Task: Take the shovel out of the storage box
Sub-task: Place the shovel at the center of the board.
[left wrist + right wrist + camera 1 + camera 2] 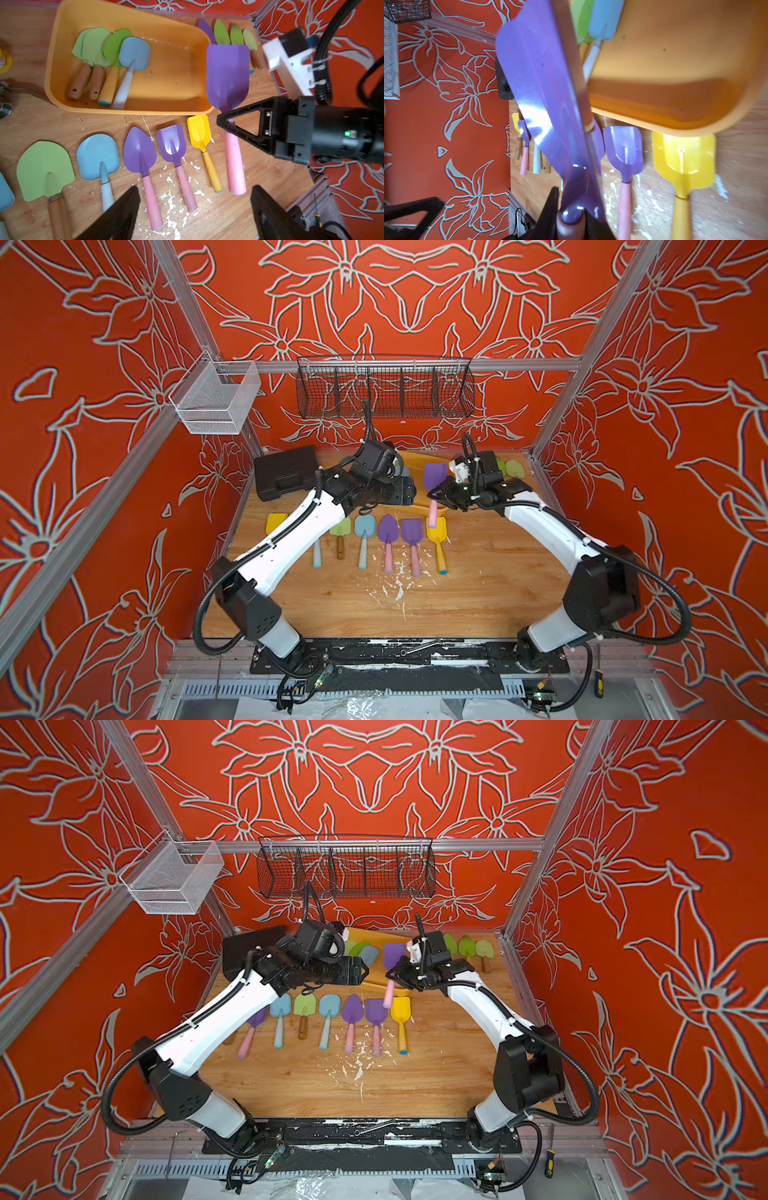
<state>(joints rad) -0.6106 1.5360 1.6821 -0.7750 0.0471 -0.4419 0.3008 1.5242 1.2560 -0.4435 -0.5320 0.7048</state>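
Within right hand [228, 123], neck of purple shovel [228, 76]

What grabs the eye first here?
The right gripper holds a purple shovel with a pink handle up over the near rim of the yellow-orange storage box, fingers shut on its neck. A row of coloured shovels lies on the wooden table in front of the box, and a cluster of shovels sits inside it. Loud red floral walls surround everything.
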